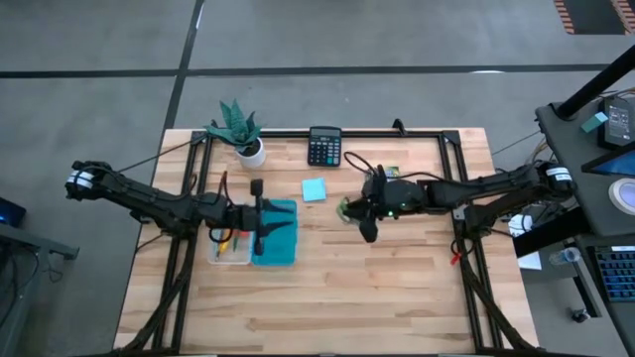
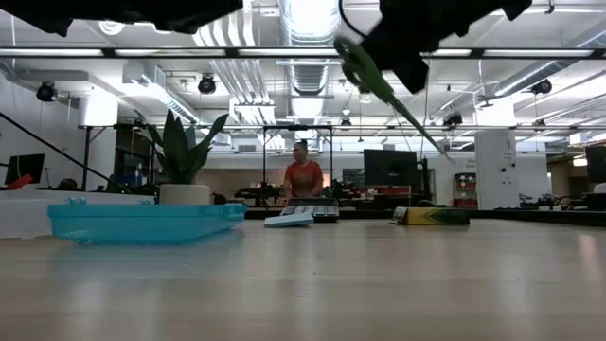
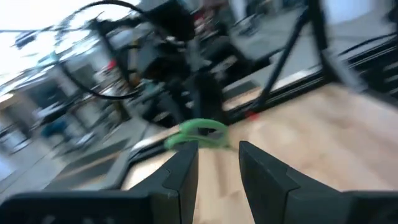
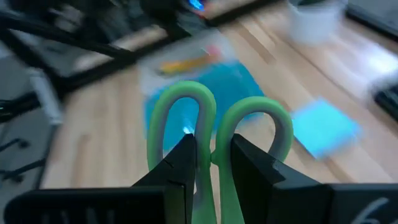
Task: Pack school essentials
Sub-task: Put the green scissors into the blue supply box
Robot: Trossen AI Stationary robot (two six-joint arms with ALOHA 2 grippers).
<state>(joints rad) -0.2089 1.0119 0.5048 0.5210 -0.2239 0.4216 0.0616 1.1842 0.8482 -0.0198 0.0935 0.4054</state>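
Green-handled scissors [image 4: 249, 118] are high over the table's middle, in my right gripper [image 4: 211, 155], which is shut on them; in the high view that gripper [image 1: 355, 210] is right of centre. My left gripper [image 1: 273, 213] is level above the teal lid [image 1: 280, 236], open with nothing between its fingers [image 3: 217, 165]. The lid lies flat beside a clear box [image 1: 228, 246] with pens in it. A light-blue sticky pad [image 1: 315, 189] and a yellow crayon box [image 2: 431, 216] rest on the wood. My right gripper pinches the scissors between its two fingers where the two green handle loops meet [image 4: 210, 163]. The loops stick out past the fingertips; the blades [image 2: 417, 128] run back under the gripper. The scissors are lifted clear and tilted, loops up, blades slanting down.
A potted plant [image 1: 238, 134] and a black calculator [image 1: 324, 146] stand along the far edge. Black frame rails [image 1: 456, 188] border the table. A person [image 2: 303, 175] stands far off in the room behind. Bare wood lies toward the near edge.
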